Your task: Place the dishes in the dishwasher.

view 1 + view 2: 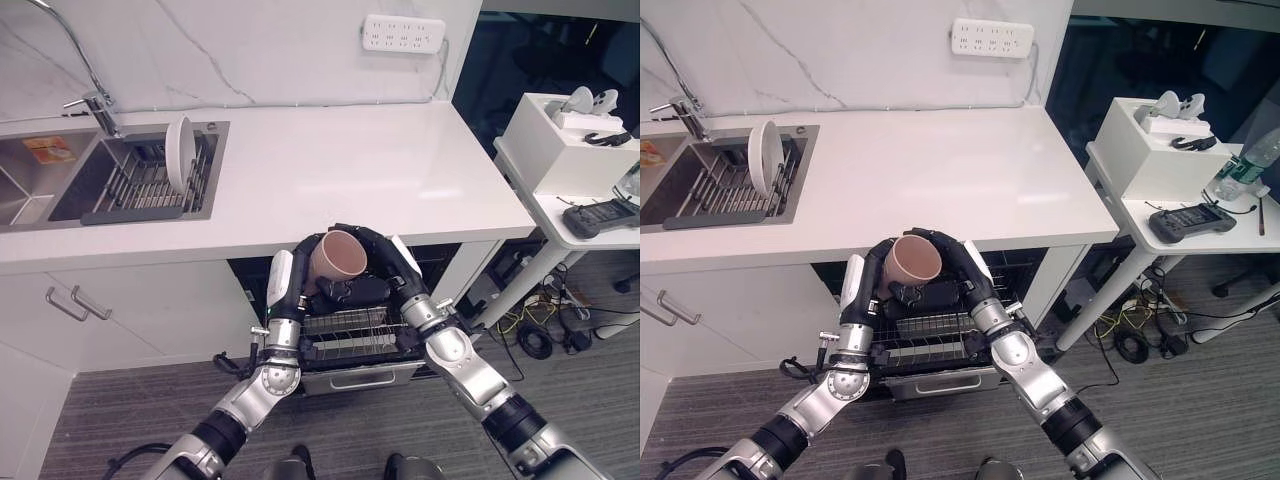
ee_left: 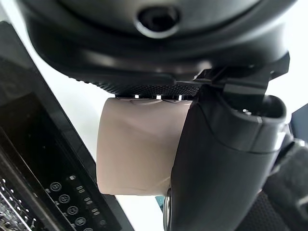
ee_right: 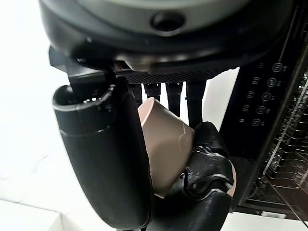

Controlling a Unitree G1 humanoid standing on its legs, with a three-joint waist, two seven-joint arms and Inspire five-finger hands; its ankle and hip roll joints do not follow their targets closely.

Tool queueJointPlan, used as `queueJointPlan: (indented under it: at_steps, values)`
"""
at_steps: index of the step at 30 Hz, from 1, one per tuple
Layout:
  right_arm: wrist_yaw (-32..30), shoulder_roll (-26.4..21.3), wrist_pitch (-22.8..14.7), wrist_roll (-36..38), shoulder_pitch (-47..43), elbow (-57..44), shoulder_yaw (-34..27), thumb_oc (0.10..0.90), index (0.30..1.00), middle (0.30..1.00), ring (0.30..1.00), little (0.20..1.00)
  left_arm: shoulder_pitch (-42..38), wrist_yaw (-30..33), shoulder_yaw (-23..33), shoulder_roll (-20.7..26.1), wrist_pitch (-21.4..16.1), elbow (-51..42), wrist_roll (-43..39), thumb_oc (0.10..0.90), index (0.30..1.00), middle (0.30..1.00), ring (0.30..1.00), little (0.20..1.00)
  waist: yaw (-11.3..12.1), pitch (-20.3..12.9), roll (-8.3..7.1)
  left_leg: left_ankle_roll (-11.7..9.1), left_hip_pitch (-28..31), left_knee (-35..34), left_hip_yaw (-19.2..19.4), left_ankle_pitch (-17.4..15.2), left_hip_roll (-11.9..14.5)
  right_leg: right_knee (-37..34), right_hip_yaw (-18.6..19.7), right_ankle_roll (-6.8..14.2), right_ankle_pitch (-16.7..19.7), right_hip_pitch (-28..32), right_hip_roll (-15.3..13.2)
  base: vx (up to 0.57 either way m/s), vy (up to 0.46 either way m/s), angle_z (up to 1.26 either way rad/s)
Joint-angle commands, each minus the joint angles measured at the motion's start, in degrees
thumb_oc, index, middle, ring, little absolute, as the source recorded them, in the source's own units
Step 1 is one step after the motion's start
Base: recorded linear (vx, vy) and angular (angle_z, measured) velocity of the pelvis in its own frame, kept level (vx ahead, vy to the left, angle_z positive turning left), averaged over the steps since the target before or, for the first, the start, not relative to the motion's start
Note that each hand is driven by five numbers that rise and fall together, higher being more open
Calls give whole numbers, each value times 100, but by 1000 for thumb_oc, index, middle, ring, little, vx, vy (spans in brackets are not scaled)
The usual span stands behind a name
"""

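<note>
together, left hand (image 1: 300,275) and right hand (image 1: 385,262) curl their fingers round one beige cup (image 1: 338,257) above the dishwasher rack (image 1: 350,335); one white plate (image 1: 179,153) stands at ten o'clock.

A power strip (image 1: 404,33) on the wall; a faucet (image 1: 98,108) by the sink (image 1: 30,190).

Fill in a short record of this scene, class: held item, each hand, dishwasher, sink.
held item: beige cup, tilted, above the open dishwasher
left hand: curled on the cup's side
right hand: fingers wrapped round the cup
dishwasher: wire rack pulled out below the hands
sink: white plate upright in the dish rack
</note>
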Motion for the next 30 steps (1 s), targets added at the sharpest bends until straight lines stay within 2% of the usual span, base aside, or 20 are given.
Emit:
queueJointPlan:
  at_steps: [1,13,26,30]
  values:
    - [287,504,-885,339,-570,-731,122,400,300,300,300,300,-912,-131,-593,-727,-1316,-1185,146,800,900,900,900,900,118,-301,-28,-87,400,152,27,-855,159,-35,460,140,-485,287,121,0,0,0]
    - [190,611,-1004,323,-498,-785,123,400,300,300,300,300,-932,-116,-543,-715,-1157,-1373,121,800,900,900,900,900,125,-310,9,-101,367,152,1,-829,159,-35,421,104,-512,304,132,0,0,0]
    - [132,630,-1018,378,-407,-775,171,400,300,300,300,300,-941,187,-518,-672,-1051,-1323,530,800,900,900,900,900,106,-304,24,-107,375,152,19,-809,175,-35,400,88,-518,331,134,0,6,3]
    - [-319,576,-1289,530,-385,-794,-8,400,300,300,300,300,-865,374,-462,-603,-848,-1217,589,800,900,900,900,900,94,-306,35,-121,367,152,23,-791,189,-35,407,89,-517,334,136,6,18,4]
